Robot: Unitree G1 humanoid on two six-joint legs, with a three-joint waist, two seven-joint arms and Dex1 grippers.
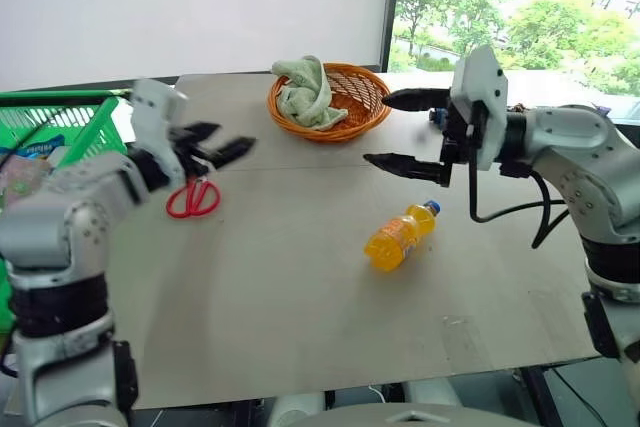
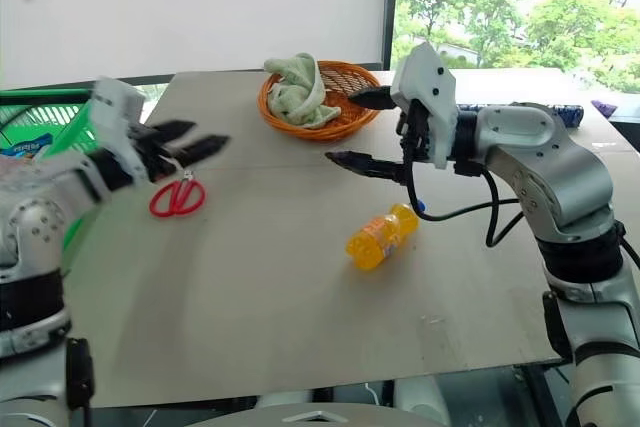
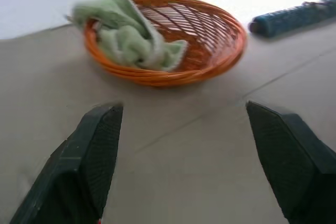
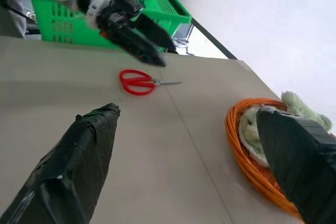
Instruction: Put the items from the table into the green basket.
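Fingers spread, both grippers empty: left gripper above red scissors; right gripper above bottle, which might roll if nudged.

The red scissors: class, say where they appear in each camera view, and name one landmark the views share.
Left eye view: the red scissors lie on the table, below the left gripper.
Right eye view: scissors beside that gripper, left of the orange wicker basket.
Left wrist view: I can't make them out.
Right wrist view: scissors lie before the green basket.
Shared landmark: the wicker basket.
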